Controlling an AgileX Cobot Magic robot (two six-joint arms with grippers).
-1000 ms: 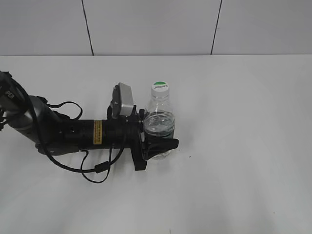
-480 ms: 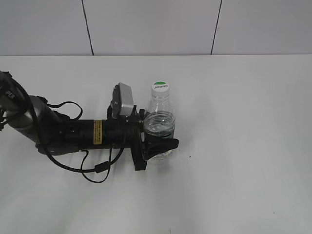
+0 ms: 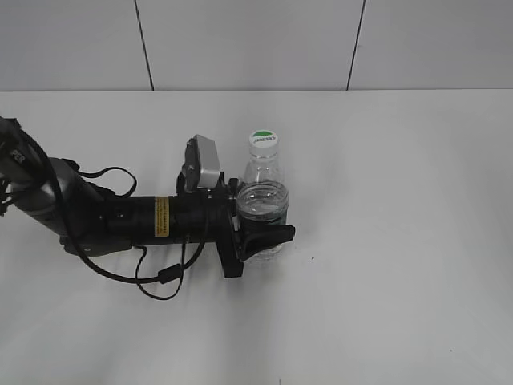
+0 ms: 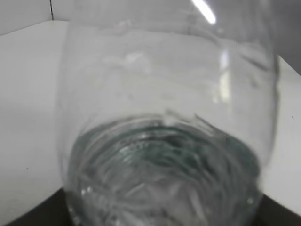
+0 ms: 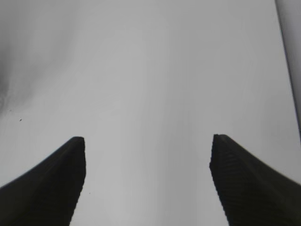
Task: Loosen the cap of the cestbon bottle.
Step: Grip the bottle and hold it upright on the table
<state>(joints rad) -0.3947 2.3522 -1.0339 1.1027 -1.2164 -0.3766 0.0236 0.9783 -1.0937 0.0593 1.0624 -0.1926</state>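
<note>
My left pincer (image 3: 268,228) is clamped on the small clear plastic water bottle (image 3: 262,192), 1 black finger (image 3: 268,238) wrapped across the near side of its lower body; the other finger is hidden behind it. The arm lies low along the white table (image 3: 401,241), reaching the bottle from its left, with a grey wrist camera (image 3: 201,164) perched just left of the bottle's shoulder and a loose black cable (image 3: 152,277) curling on the table beneath the arm. The bottle stands upright, and its round white screw cap with a green top (image 3: 263,142) sits on the neck, above my grip and untouched by any finger. From my left wrist, the bottle (image 4: 164,127) fills nearly everything, blurred, with water rippling in its lower part.

My right pincer (image 5: 148,183) is spread wide apart, its 2 dark fingertips (image 5: 61,174) holding nothing, with only bare table (image 5: 150,70) between them. It does not show in the exterior view, so I cannot place it against the bottle.
</note>
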